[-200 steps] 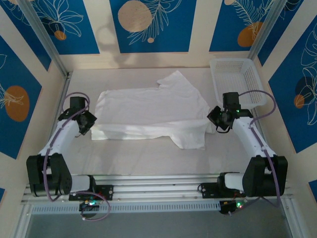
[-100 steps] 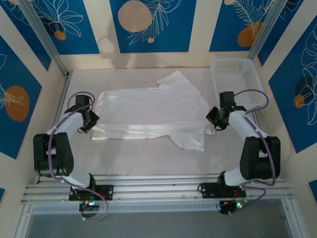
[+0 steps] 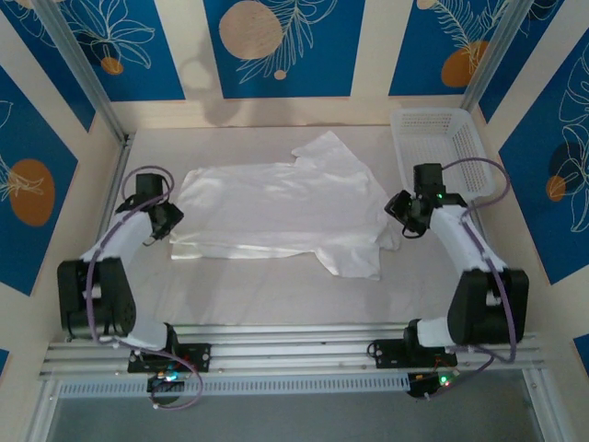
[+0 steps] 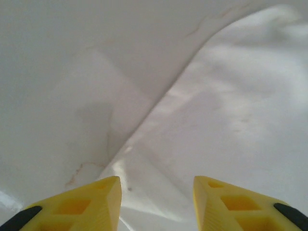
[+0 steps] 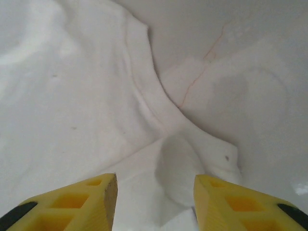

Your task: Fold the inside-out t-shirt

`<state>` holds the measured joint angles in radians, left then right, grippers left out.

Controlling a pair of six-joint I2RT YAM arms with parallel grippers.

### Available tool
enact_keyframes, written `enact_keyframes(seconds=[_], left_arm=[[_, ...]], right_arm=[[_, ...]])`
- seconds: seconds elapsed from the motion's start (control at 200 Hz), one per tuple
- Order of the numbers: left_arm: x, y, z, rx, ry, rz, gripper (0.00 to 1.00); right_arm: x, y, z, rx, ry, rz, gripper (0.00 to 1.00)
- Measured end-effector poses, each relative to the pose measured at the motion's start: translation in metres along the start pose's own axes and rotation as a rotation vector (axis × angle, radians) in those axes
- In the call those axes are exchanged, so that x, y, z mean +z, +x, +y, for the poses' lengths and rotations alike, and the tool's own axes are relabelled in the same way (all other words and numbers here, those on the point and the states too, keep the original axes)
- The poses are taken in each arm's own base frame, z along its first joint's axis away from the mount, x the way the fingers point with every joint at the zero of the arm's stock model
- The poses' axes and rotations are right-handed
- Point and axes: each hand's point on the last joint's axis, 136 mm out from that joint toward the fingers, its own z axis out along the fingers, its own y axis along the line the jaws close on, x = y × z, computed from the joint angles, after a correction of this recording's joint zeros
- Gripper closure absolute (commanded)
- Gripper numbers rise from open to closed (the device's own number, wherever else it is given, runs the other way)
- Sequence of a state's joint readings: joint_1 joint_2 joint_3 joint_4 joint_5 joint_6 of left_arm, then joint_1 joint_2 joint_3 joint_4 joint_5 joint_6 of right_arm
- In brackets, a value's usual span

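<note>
The inside-out t-shirt [image 3: 276, 207] lies flat and white across the middle of the table, with one sleeve pointing to the back and another toward the front right. My left gripper [image 3: 168, 224] is at the shirt's left edge. It stands open in the left wrist view [image 4: 156, 185], with the cloth's edge [image 4: 226, 110] lying below the yellow fingers. My right gripper [image 3: 402, 214] is at the shirt's right edge, also open [image 5: 155, 183] over a folded corner of the cloth [image 5: 72, 86]. Neither one holds anything.
A white plastic lattice basket [image 3: 428, 112] stands at the back right, close behind the right arm. Bare table surface [image 3: 276, 290] runs between the shirt and the arm bases. Metal frame posts and patterned walls close in the sides.
Both grippers were shut and are now open, letting go of the shirt's edges. The arms have shifted slightly away from the near edge, and the shirt's sides have settled onto the table.
</note>
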<state>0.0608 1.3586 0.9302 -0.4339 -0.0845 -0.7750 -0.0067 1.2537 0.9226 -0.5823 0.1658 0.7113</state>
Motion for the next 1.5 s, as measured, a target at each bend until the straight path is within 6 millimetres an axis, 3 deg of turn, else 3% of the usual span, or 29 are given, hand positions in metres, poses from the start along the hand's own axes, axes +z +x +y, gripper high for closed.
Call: enact_keyframes(seconds=[0.07, 0.135, 0.205, 0.315, 0.415, 0.495, 0.535, 0.615, 0.66, 0.77, 0.94, 1.04, 1.155, 1.17, 1.245, 1.29, 1.395, 1.5], left_arm=[[-0.027, -0.003, -0.02, 0.038, 0.101, -0.042, 0.57], [-0.049, 0.01, -0.048, 0.136, 0.223, -0.05, 0.57], [-0.07, 0.044, -0.086, 0.305, 0.373, -0.01, 0.56], [-0.1, 0.119, -0.132, 0.622, 0.58, 0.102, 0.54], [-0.121, 0.179, -0.149, 0.852, 0.72, 0.2, 0.51], [-0.129, 0.207, -0.152, 0.974, 0.778, 0.24, 0.49], [-0.131, 0.217, -0.152, 1.017, 0.796, 0.25, 0.48], [-0.136, 0.229, -0.153, 1.082, 0.826, 0.258, 0.44], [-0.138, 0.233, -0.153, 1.109, 0.841, 0.256, 0.44], [-0.138, 0.236, -0.153, 1.139, 0.854, 0.242, 0.44], [-0.135, 0.231, -0.148, 1.151, 0.834, 0.196, 0.44], [-0.138, 0.226, -0.149, 1.15, 0.837, 0.168, 0.43], [-0.144, 0.228, -0.152, 1.153, 0.875, 0.166, 0.42], [-0.145, 0.228, -0.153, 1.152, 0.882, 0.167, 0.42], [-0.147, 0.23, -0.154, 1.15, 0.905, 0.171, 0.37], [-0.146, 0.232, -0.153, 1.147, 0.911, 0.174, 0.36], [-0.139, 0.236, -0.147, 1.141, 0.896, 0.19, 0.27], [-0.131, 0.236, -0.141, 1.133, 0.859, 0.188, 0.25]], right_arm=[[-0.008, 0.021, -0.009, 0.023, -0.014, 0.007, 0.56], [-0.003, 0.051, -0.023, 0.035, -0.001, 0.06, 0.56], [0.009, 0.089, -0.042, 0.032, 0.052, 0.159, 0.55], [0.023, 0.134, -0.065, -0.006, 0.154, 0.311, 0.54], [0.032, 0.149, -0.068, -0.044, 0.196, 0.374, 0.53], [0.04, 0.155, -0.07, -0.051, 0.217, 0.4, 0.58], [0.041, 0.155, -0.071, -0.049, 0.229, 0.408, 0.65], [0.042, 0.154, -0.068, -0.057, 0.22, 0.41, 0.92], [0.042, 0.153, -0.062, -0.071, 0.205, 0.407, 1.0], [0.038, 0.145, -0.035, -0.098, 0.14, 0.389, 1.0], [0.025, 0.115, 0.031, -0.081, -0.037, 0.361, 1.0], [0.029, 0.077, 0.081, -0.041, -0.108, 0.336, 1.0], [0.054, 0.021, 0.128, -0.002, -0.142, 0.268, 1.0], [0.058, 0.013, 0.132, 0.008, -0.14, 0.26, 0.96], [0.08, -0.019, 0.14, 0.034, -0.116, 0.219, 0.66], [0.092, -0.033, 0.139, 0.046, -0.096, 0.209, 0.57], [0.108, -0.049, 0.127, 0.033, -0.04, 0.206, 0.54], [0.101, -0.031, 0.111, -0.002, -0.014, 0.228, 0.54]])
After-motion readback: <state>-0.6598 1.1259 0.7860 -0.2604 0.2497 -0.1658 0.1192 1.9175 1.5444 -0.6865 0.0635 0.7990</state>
